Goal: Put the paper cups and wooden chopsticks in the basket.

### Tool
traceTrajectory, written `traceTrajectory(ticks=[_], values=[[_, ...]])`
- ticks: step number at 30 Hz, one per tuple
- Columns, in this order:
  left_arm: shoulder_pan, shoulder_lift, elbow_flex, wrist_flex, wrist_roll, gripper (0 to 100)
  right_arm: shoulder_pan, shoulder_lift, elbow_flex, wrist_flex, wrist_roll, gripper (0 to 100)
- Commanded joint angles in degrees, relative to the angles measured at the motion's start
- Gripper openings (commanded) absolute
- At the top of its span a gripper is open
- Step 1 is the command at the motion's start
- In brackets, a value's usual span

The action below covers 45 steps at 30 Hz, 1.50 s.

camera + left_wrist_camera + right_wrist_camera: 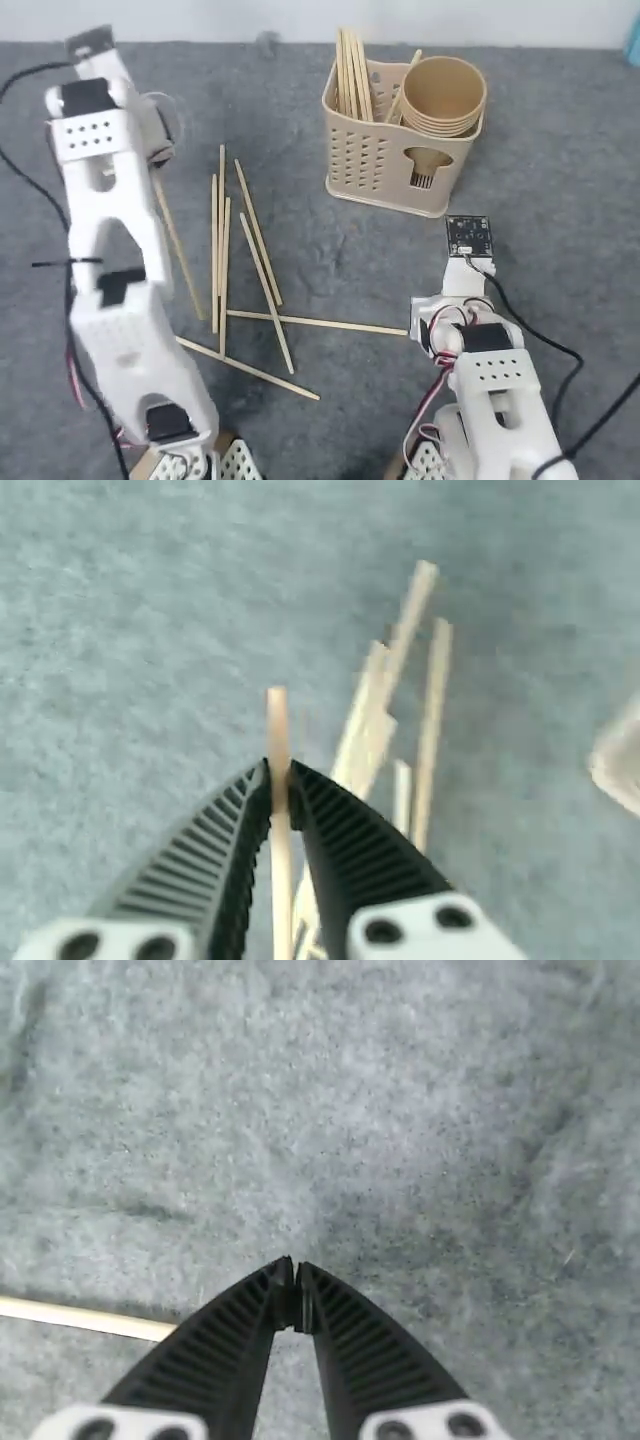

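A beige basket at the back holds a stack of paper cups and several upright wooden chopsticks. More loose chopsticks lie scattered on the grey mat in the middle. My left gripper is shut on one chopstick, held above the mat at the left; its lower end slants down beside the arm. The other loose chopsticks show past it. My right gripper is shut with nothing in it, low over the mat near the end of one lying chopstick.
The left arm stands along the left side of the mat, the right arm at the front right. Grey mat lies open between the basket and the right arm.
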Motion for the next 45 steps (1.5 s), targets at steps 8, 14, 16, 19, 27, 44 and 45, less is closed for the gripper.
traceTrajectory(ticks=[8, 14, 16, 19, 27, 44, 45], values=[[14.9, -38.5, 19.6, -9.1, -0.2, 1, 0.8, -1.7, -0.6, -0.9, 1.1, 0.8], [18.8, -48.4, 21.1, -20.0, -0.4, 1, 0.8, -1.7, -0.6, -0.9, 1.1, 0.8], [19.9, -50.4, 21.1, -24.5, -0.5, 1, 0.8, -1.7, -0.6, -0.9, 1.1, 0.8], [21.5, -52.0, 21.1, -31.7, -0.5, 1, 0.8, -1.7, -0.7, -0.9, 1.1, 0.8], [24.5, -52.0, 30.9, -64.0, -0.3, 1, 0.8, -1.7, -0.9, -0.9, 1.1, 0.8], [30.6, -41.9, 45.1, -103.4, -0.4, 1, 0.5, -1.7, -0.5, -0.9, 5.0, 0.8], [30.6, -40.5, 45.1, -103.6, -0.5, 1, 0.5, -1.7, -0.5, -0.9, 5.0, 0.8]])
